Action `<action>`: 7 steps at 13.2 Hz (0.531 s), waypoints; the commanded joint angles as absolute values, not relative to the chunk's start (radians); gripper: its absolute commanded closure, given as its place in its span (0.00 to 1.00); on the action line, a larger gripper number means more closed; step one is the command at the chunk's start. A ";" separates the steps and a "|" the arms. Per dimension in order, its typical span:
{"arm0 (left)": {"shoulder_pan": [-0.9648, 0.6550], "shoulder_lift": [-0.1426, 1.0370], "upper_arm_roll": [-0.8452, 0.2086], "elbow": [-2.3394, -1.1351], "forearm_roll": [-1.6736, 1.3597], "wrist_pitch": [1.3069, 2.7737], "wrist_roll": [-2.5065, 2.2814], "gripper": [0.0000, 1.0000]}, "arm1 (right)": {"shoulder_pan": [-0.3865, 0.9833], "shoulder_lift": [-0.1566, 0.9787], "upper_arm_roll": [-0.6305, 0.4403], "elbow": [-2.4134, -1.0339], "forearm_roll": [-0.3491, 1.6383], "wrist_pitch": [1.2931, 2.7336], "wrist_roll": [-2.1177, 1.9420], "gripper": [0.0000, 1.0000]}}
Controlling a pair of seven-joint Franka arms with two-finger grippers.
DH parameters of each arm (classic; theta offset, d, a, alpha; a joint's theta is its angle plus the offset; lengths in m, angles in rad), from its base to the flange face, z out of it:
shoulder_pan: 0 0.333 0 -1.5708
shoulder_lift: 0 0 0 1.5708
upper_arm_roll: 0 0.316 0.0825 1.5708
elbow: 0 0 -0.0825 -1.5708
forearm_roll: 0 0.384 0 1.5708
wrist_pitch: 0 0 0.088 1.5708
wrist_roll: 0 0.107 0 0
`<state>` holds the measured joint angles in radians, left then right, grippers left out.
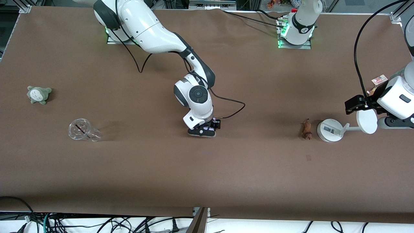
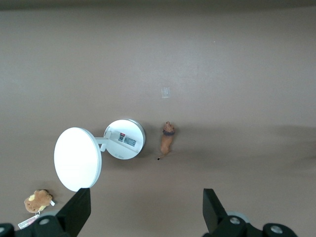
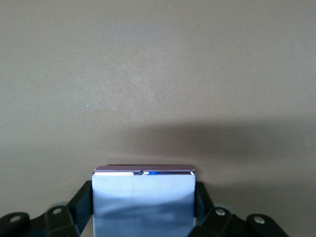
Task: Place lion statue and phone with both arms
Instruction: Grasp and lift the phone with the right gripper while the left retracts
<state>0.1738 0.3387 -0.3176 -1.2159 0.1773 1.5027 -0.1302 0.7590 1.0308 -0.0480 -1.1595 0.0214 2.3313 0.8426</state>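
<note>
The right gripper (image 1: 205,129) is down at mid-table, clamped on the phone (image 3: 143,200); only its wrist view shows the phone clearly between the fingers. The left gripper (image 2: 143,212) hangs spread wide over the white stand (image 1: 330,130). The lion statue (image 1: 306,129) lies just beside that stand's base, whose label is unreadable

A high front camera faces both robot bases. The left wrist camera looks straight down from well above on the brown surface (image 2: 222,64); the right wrist camera sits close over it. Front and left wrist views share the small orange-brown lion statue (image 1: 306,129) (image 2: 168,141).
</note>
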 commanded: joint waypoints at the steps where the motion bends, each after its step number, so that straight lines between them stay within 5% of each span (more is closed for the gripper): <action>1: 0.181 0.331 -0.321 -1.190 0.160 1.457 -0.112 0.00 | 0.756 1.019 -0.052 -1.135 0.026 2.283 0.819 1.00; 7: 0.213 0.328 -0.318 -1.203 0.150 1.445 -0.091 0.00 | 0.609 0.738 -0.057 -1.176 0.037 1.851 0.586 1.00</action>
